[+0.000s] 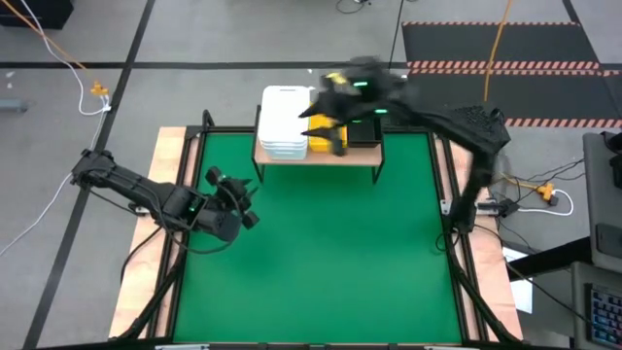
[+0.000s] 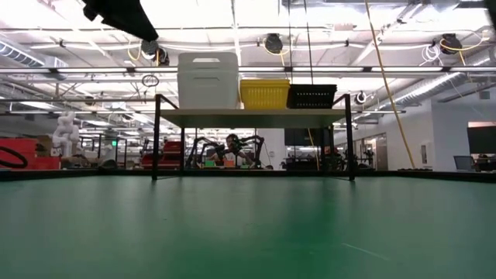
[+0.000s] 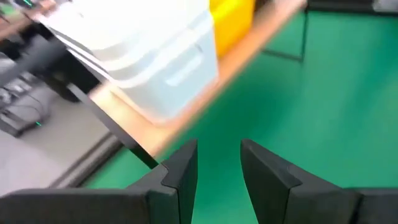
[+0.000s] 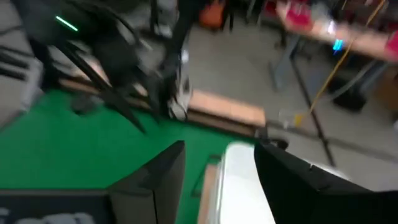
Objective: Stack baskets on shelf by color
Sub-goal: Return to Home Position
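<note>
The shelf [image 1: 321, 156] stands at the far middle of the green mat. On its board, from left to right, are a stack of white baskets [image 2: 208, 80], a yellow basket [image 2: 264, 94] and a black basket [image 2: 311, 96]. My right gripper [image 1: 321, 124] moves fast, part open, above the shelf, over the white and yellow baskets. In its wrist view the fingers [image 4: 217, 162] stand apart with a white basket [image 4: 239, 180] below them and nothing between them. My left gripper [image 1: 245, 201] waits open over the left part of the mat. It faces the shelf and the white stack [image 3: 143, 56].
The green mat [image 1: 321, 262] stretches bare from the shelf toward the near edge. A wooden border [image 1: 146, 262] frames the table. The shelf's thin black legs [image 2: 156, 139] stand on the mat. Cables [image 1: 58, 53] lie on the floor beyond the table.
</note>
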Robot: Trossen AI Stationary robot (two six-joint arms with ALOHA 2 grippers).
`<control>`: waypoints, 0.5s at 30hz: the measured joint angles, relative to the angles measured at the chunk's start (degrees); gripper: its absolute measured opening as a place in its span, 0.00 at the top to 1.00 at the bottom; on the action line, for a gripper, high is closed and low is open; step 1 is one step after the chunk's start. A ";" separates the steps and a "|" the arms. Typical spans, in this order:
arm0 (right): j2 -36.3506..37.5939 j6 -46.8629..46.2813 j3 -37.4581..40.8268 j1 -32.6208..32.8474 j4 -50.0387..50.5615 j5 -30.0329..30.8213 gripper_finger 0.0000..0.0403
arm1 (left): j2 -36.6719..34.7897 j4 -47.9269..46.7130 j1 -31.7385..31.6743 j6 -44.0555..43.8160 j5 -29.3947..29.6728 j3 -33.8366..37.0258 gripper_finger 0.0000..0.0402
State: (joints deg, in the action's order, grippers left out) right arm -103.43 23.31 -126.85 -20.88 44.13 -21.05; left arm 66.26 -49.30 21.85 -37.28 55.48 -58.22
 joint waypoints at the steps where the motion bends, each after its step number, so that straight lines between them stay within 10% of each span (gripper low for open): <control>1: 3.03 -0.14 1.45 0.30 -0.12 -0.07 0.54 | -0.13 0.76 -0.33 0.60 1.41 -0.01 0.69; 15: 52.56 -13.67 74.92 6.77 -44.64 16.30 0.70 | -2.04 45.83 -5.58 23.72 -4.05 20.25 0.69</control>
State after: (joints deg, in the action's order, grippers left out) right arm -50.88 9.64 -51.93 -14.11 -0.51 -4.75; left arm 64.22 -3.47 16.27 -13.56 51.43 -37.97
